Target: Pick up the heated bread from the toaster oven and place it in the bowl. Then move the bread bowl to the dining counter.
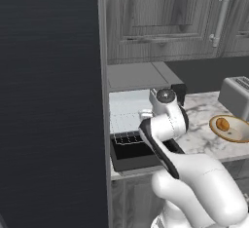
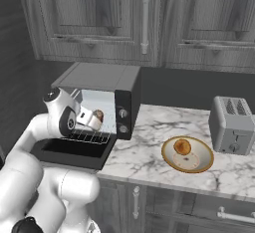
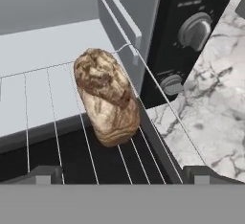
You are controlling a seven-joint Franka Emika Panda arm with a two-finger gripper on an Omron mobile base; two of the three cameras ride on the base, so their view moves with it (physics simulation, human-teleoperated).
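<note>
From the left base camera the arm hid the bread. Elsewhere the heated bread (image 3: 107,96), a mottled dark-brown crusty chunk, lay on the toaster oven's (image 2: 107,85) wire rack (image 3: 57,122) near its right edge, ahead of the wide-open, empty fingers (image 3: 48,174).

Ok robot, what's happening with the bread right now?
End effector open, poised at bread. Heated bread lying on toaster oven rack, ungrasped. Bowl already holds a paler piece. Path clear.

I see a silver slot toaster (image 2: 233,125) on the marble worktop (image 2: 144,150), near a golden-orange oval piece (image 2: 182,147). Grey wood cabinets (image 2: 99,18) hang above, with a long handle (image 2: 145,20).
</note>
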